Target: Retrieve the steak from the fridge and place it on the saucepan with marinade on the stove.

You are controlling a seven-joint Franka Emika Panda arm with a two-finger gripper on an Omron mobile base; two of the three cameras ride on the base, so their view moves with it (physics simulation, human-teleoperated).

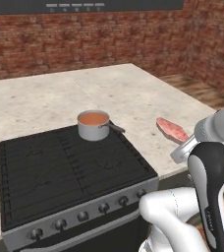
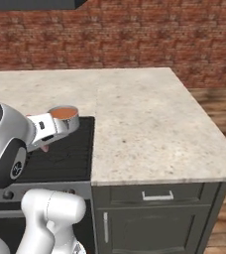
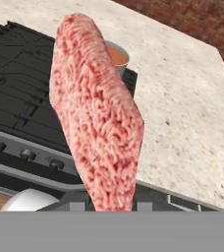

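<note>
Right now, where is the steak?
The steak is held up in the gripper, in the air at the front right of the stove, near the saucepan.

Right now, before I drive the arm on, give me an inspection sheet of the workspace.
Surface: pale stone counter around the black stove.
Job's things: steak held in the air at the front right of the stove; saucepan on the stove's back right grate, marinade inside.
Clutter: nothing seen.
Grippers: gripper shut on the steak.
Cables: nothing seen.
Surroundings: brick wall, wooden floor, grey cabinets under the counter.
</note>
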